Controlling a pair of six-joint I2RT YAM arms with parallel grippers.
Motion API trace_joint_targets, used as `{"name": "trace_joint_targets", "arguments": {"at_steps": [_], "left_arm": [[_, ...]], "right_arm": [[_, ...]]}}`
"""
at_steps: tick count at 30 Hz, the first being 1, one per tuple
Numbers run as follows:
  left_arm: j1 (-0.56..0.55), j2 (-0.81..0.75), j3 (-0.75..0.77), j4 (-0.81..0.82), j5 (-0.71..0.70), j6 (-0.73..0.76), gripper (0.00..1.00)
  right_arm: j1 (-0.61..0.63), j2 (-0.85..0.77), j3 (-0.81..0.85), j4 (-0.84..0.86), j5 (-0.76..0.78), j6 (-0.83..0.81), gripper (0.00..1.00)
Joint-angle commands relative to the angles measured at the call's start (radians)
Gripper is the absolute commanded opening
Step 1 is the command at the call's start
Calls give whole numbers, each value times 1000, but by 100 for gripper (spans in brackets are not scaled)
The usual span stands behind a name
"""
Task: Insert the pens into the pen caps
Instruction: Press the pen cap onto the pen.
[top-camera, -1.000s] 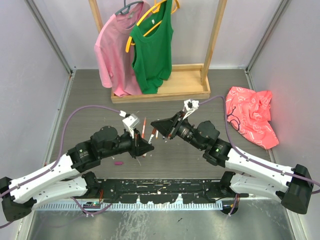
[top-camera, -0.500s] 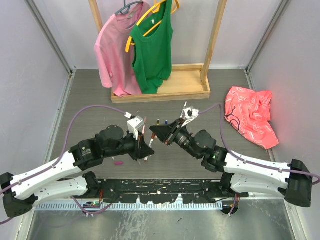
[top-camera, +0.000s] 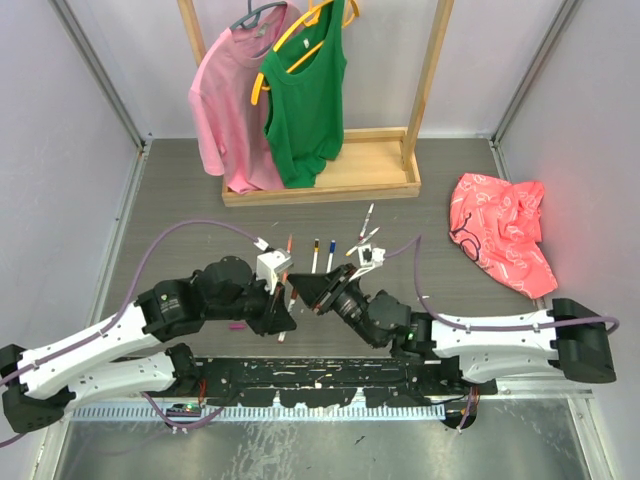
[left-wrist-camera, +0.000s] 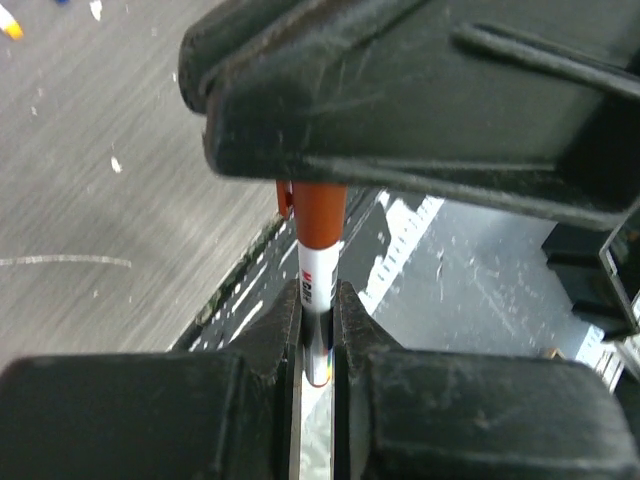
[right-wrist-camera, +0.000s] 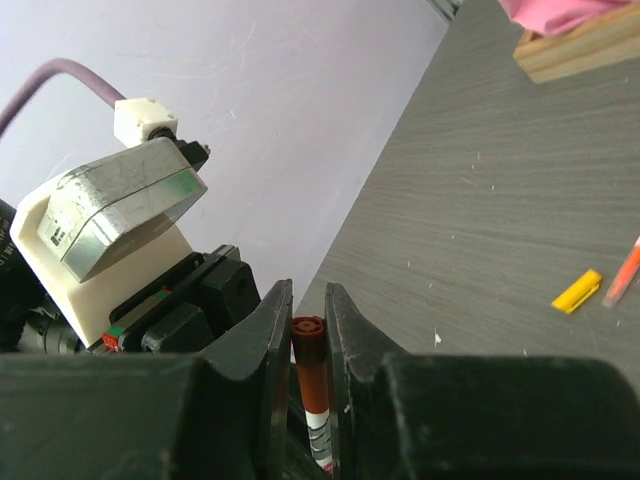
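Where its brown cap (left-wrist-camera: 320, 212) ends, the pen (left-wrist-camera: 316, 300) whitens.

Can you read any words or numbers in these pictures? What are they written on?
No text here can be read.
Pen barrel, left wrist view: small red print, too blurred to read.
Same pen below the brown pen cap, right wrist view: grey marks, too small to read.
White camera box on the left arm: tiny dark label, too small to read.
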Motion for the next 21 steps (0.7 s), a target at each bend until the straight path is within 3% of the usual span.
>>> {"name": "trace_joint_targets", "arguments": {"at_steps": [1, 6, 11, 21], "left_arm": [[49, -47, 208, 638, -246, 35, 0], [49, -62, 227, 636, -275, 49, 0], [48, -81, 230, 616, -272, 59, 0], [49, -75, 171, 616, -168, 9, 0]], "right_arm": [[242, 151, -85, -307, -274, 106, 0], [304, 218, -76, -289, -232, 140, 0], [308, 176, -84, -311, -180, 132, 0], [265, 79, 105, -452, -105, -80, 0]]}}
